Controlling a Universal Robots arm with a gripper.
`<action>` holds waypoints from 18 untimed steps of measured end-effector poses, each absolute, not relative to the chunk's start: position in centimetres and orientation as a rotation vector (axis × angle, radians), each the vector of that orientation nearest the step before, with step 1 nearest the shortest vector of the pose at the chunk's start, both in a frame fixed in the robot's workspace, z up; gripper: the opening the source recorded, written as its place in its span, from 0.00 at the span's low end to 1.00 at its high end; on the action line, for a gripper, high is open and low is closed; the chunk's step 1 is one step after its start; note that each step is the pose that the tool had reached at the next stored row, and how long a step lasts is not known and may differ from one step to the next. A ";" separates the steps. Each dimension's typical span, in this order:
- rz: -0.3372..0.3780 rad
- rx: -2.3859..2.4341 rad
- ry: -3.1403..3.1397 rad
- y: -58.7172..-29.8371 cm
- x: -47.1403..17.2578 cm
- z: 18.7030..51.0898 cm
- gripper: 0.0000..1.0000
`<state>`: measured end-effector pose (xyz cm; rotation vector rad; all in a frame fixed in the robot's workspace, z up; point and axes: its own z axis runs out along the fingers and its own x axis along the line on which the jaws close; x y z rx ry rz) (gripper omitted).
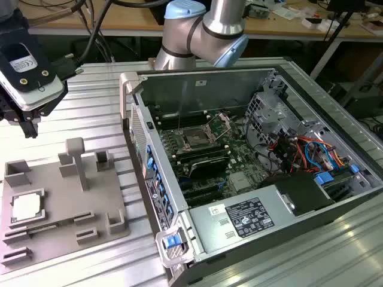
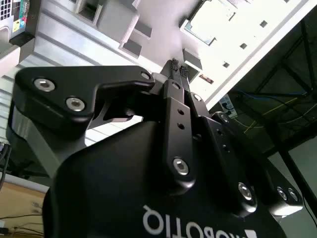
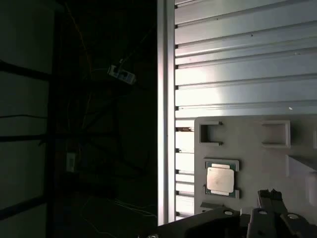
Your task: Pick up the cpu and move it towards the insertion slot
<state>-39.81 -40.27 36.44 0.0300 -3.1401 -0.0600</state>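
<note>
Gripper (image 1: 28,127) closed on nothing, hanging well above cpu (image 1: 27,207), which lies in tray (image 1: 60,203) pocket below it. Your risk: descending unopened jabs cpu, or off-centre grasp tilts it.

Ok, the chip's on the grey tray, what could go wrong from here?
One: the jaws look shut above the tray; coming down like that could press on the chip rather than grip it. Two: raised tabs on the tray hug the chip, so the jaws might snag them. Three: the socket sits inside the computer case, with its raised plate and cables nearby that the arm could hit.
</note>
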 end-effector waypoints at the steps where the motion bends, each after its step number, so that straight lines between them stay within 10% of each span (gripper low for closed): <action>1: -0.060 0.030 -3.140 -40.3 -39.8 36.4 0.11; 18: -0.060 0.030 -3.140 -40.3 -40.7 36.4 0.11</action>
